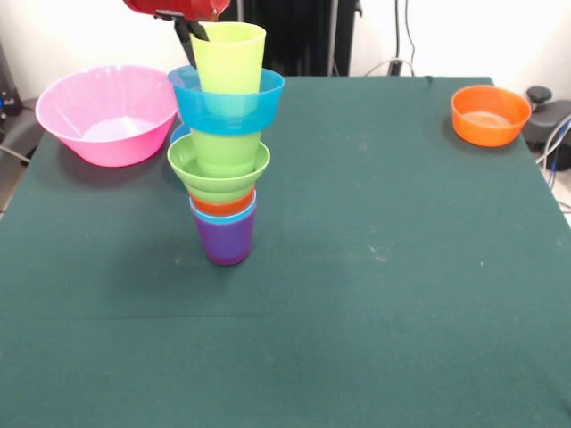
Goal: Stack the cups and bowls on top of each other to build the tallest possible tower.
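The tower (225,178) stands left of the table's middle. Its base is a purple cup (225,242), with a light blue cup rim (223,216) and an orange cup rim (223,204) nested above it. A ridged green bowl (219,169) sits higher, holding a green cup (223,147). Above that comes a blue bowl (227,105), and a yellow-green cup (230,58) tops the stack. My gripper (198,31) hangs at the top edge, right at the left rim of that top cup. Most of it is cut off by the picture's edge.
A large translucent pink bowl (107,111) sits at the far left. An orange bowl (489,114) stands alone at the far right corner. A sliver of another blue bowl (181,134) peeks out behind the tower's left side. Green cloth (375,294) covers the table.
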Controlling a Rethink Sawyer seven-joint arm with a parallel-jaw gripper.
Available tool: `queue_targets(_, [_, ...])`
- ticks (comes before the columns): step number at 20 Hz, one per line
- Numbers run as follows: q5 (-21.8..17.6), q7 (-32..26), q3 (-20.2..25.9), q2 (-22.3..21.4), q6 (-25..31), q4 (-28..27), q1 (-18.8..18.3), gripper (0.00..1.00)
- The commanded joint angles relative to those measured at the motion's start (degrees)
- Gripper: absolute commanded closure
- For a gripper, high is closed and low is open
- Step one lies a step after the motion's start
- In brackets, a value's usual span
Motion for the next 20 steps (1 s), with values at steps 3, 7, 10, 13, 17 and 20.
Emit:
queue_targets(3, [-4.8,-5.9,-2.3,2.3,-3.3,-0.1,1.2,1.0])
queue_targets(7, [-5.1,-6.2,-2.4,2.3,-2.8,-0.7,1.3,1.0])
queue_targets(10, [-5.2,-6.3,-2.4,2.2,-2.5,-0.8,1.4,1.0])
queue_targets(13, [-5.5,-6.6,-2.4,2.5,-1.9,-1.8,1.7,1.0])
queue_targets(17, [-5.7,-6.6,-2.5,2.7,-1.7,-2.3,1.8,1.0])
queue_targets(20, [-5.7,-6.7,-2.5,2.9,-1.3,-2.8,1.9,1.0])
